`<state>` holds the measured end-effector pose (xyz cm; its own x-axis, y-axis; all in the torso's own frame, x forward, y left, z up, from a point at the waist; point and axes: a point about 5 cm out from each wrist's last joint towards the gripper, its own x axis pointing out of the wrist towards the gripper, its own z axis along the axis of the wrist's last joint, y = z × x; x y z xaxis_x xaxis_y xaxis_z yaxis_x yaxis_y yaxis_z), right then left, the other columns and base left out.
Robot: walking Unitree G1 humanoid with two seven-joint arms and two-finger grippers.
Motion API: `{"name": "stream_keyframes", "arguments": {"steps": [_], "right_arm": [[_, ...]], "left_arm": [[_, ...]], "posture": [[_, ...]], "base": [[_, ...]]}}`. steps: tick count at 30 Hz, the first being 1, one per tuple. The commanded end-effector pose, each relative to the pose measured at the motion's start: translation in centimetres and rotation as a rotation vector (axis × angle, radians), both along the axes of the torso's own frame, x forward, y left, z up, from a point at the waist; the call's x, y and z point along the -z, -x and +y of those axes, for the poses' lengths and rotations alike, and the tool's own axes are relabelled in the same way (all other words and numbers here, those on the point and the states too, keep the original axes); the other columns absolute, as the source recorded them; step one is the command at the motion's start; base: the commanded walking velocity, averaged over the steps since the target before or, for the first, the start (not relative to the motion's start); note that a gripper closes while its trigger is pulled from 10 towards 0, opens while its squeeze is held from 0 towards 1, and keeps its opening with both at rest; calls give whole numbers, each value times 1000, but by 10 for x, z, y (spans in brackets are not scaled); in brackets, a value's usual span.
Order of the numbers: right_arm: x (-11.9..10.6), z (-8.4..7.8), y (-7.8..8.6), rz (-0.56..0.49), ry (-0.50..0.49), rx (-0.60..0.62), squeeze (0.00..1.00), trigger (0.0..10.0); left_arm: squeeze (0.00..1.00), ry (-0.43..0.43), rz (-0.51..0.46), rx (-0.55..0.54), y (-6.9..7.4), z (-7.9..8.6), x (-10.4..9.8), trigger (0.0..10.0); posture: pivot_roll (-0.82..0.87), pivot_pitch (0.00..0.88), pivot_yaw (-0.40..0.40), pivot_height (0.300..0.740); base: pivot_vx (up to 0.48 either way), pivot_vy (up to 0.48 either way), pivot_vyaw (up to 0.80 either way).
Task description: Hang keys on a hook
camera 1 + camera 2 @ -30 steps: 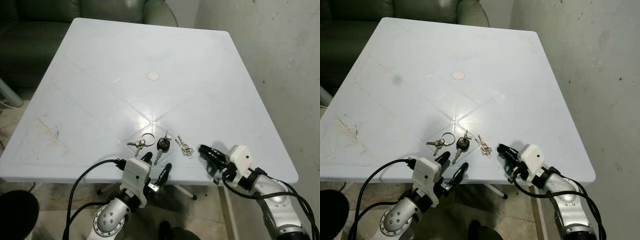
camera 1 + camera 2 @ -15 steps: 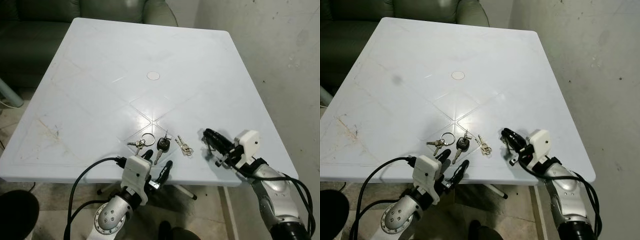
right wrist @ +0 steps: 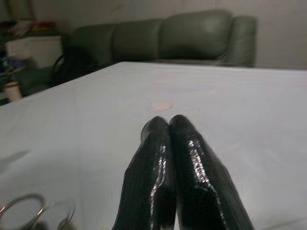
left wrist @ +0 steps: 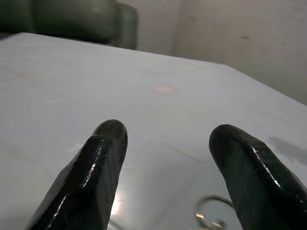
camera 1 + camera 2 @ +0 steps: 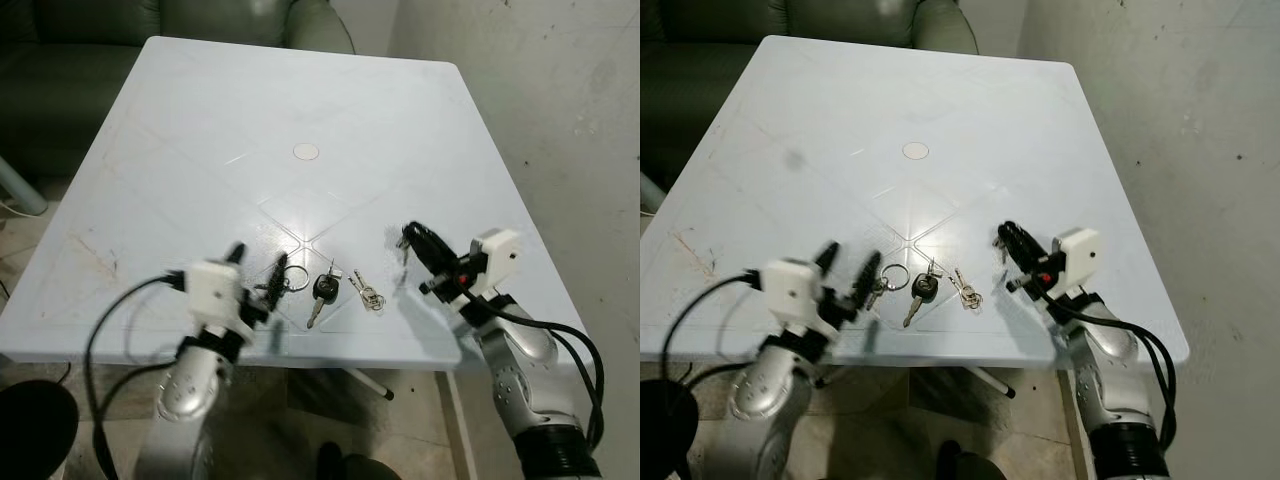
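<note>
A bunch of keys lies near the front edge of the white table: a silver ring with small keys, a black-headed key and a smaller silver key set. My left gripper hovers open just left of the ring, low over the table. In the left wrist view its fingers stand wide apart with the ring ahead of them. My right gripper is shut on a small metal thing, raised above the table to the right of the keys; its fingertips are pressed together.
A round cap marks the table's middle. A dark green sofa stands behind the table and a grey wall runs along the right. A table leg shows beneath the front edge.
My left arm has come up from below the front edge to hover over the table left of the keys. My right gripper has risen and moved forward over the table, still shut.
</note>
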<state>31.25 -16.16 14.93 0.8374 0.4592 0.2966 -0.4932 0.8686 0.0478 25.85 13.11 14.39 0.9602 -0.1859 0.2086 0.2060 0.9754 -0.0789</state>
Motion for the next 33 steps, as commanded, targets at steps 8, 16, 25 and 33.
{"name": "stream_keyframes", "arguments": {"steps": [8, 16, 25, 33], "right_arm": [[-13, 4, -6, -20, -35, 103, 0, 10000], [0, 19, -18, 91, 28, 212, 0, 10000], [3, 28, -22, 96, 72, 246, 0, 10000], [2, 31, -23, 90, 82, 245, 0, 10000]], "left_arm": [[0, 0, -60, -81, -13, 19, -20, 10000], [0, -22, -1, -255, -35, 69, -23, 10000], [0, -45, 13, -327, -42, 78, -23, 10000], [0, -26, 4, -326, -48, 75, -26, 10000]], "posture": [[-67, 127, -89, 740], [-68, 98, -78, 740], [-70, 93, -67, 740], [-67, 80, -66, 740]], "base": [[0, 0, 0], [0, 0, 0], [0, 0, 0], [0, 0, 0]]}}
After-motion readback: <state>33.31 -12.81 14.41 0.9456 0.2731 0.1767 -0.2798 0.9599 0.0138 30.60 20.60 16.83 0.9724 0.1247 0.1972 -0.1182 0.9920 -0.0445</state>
